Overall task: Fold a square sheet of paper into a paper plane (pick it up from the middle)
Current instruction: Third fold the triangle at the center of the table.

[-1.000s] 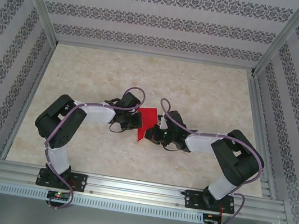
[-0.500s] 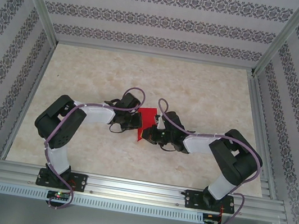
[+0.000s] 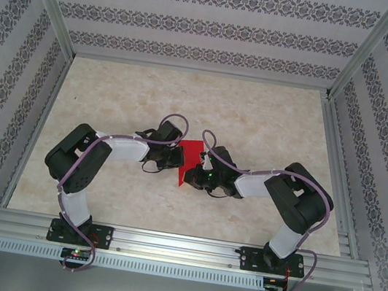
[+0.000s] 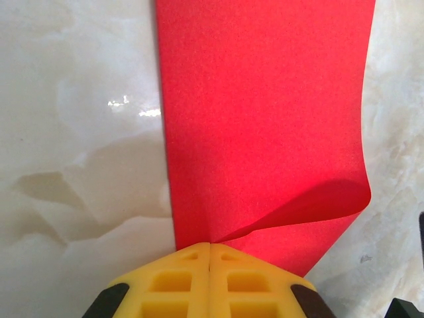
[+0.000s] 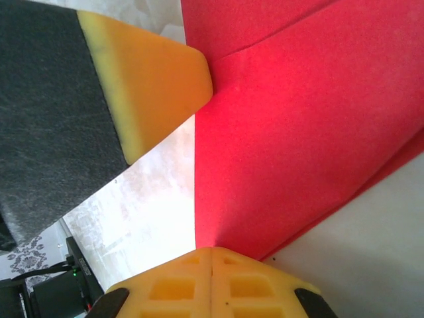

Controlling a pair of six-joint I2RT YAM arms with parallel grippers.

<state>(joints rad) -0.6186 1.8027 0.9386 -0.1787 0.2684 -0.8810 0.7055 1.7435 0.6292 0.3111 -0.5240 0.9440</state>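
The red sheet of paper (image 3: 190,158) is held between both arms near the middle of the table, partly folded. My left gripper (image 3: 177,157) is shut on its left edge; in the left wrist view the paper (image 4: 265,126) rises from the closed yellow fingertips (image 4: 209,246), with a curled flap at the right. My right gripper (image 3: 190,177) is shut on the sheet's near corner; in the right wrist view the paper (image 5: 305,126) comes out of the closed yellow tips (image 5: 211,251). The left gripper's yellow and black fingers (image 5: 149,86) show at the upper left there.
The marble-patterned tabletop (image 3: 257,119) is bordered by aluminium rails and patterned walls. Purple cables loop over both arms close to the paper. The arm bases sit on the front rail (image 3: 178,246).
The right gripper has shifted slightly nearer with the paper's lower corner, its forearm swinging in. The left arm has stayed almost still.
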